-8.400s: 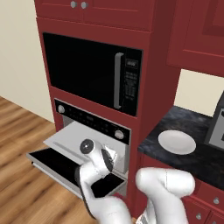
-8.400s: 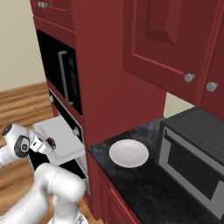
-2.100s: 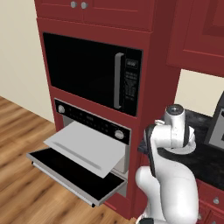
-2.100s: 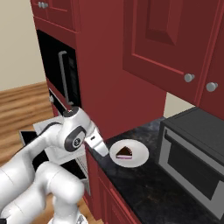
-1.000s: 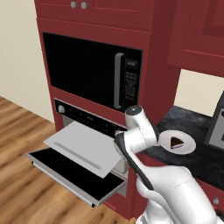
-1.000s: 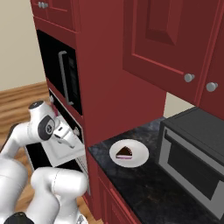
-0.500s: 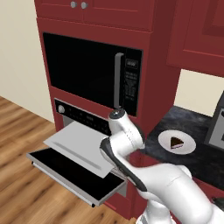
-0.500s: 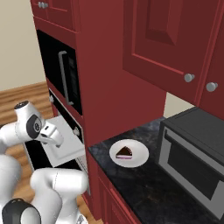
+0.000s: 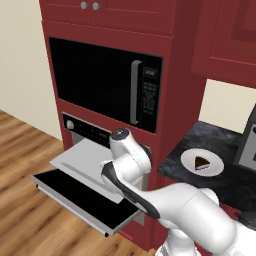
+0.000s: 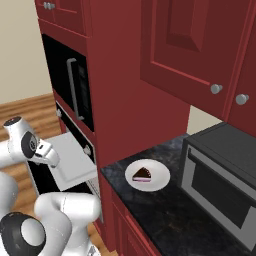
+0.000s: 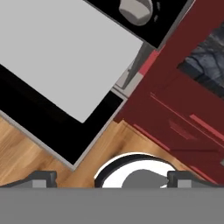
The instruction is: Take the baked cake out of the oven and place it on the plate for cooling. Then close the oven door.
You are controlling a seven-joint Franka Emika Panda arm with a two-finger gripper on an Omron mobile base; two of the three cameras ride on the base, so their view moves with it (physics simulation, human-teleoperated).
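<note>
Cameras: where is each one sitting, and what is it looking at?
Left base view: behind the arm to its left, facing the oven and microwave; the white arm rises from the lower right.
Right base view: behind the arm to its right, facing the counter; the arm rises from the lower left.
Hand view: on the hand, looking down at the open oven door and wood floor; dark fingers spread apart at the bottom.
Both base views share the cake on the plate.
</note>
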